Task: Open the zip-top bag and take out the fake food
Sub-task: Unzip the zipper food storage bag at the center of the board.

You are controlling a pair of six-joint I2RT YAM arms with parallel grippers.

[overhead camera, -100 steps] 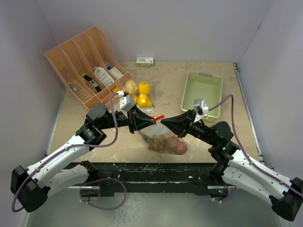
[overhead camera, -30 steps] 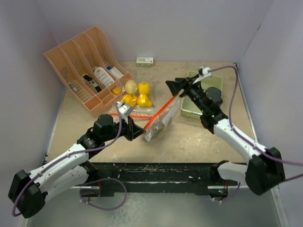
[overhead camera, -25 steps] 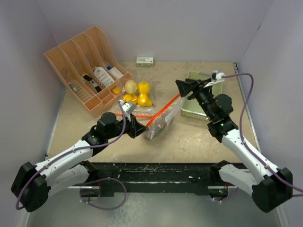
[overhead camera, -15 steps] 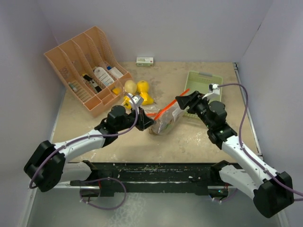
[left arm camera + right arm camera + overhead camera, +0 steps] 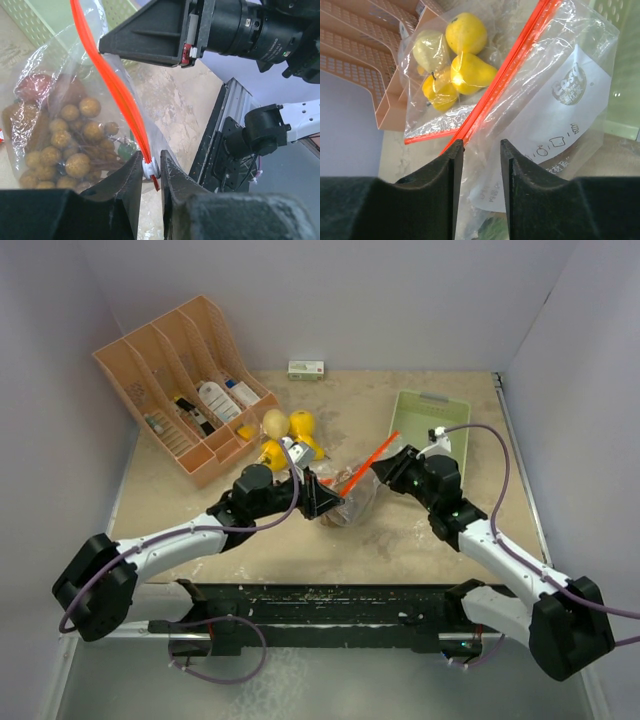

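Note:
A clear zip-top bag [image 5: 352, 502] with an orange zip strip [image 5: 372, 457] lies mid-table. Inside it is fake food: brown nut-like balls [image 5: 65, 150] and a reddish lump [image 5: 32, 85]. My left gripper [image 5: 151, 170] is shut on the bag's white slider [image 5: 150, 168] at the near end of the strip. In the top view the left gripper [image 5: 330, 506] sits at the bag's left side. My right gripper [image 5: 481, 147] stands open with the bag's film between its jaws, its left finger beside the zip strip [image 5: 510, 60]. From above, the right gripper [image 5: 385, 472] is at the bag's right.
A second bag of yellow fruit [image 5: 285, 440] lies just behind the left gripper. An orange rack [image 5: 180, 380] with bottles stands at the back left. A green basket [image 5: 430, 430] sits at the right, with a small box [image 5: 306, 369] by the back wall.
The right arm came down from high at the back to the bag's right side and its jaws are now closing. The left arm reached right along the zip. The bag sank onto the table.

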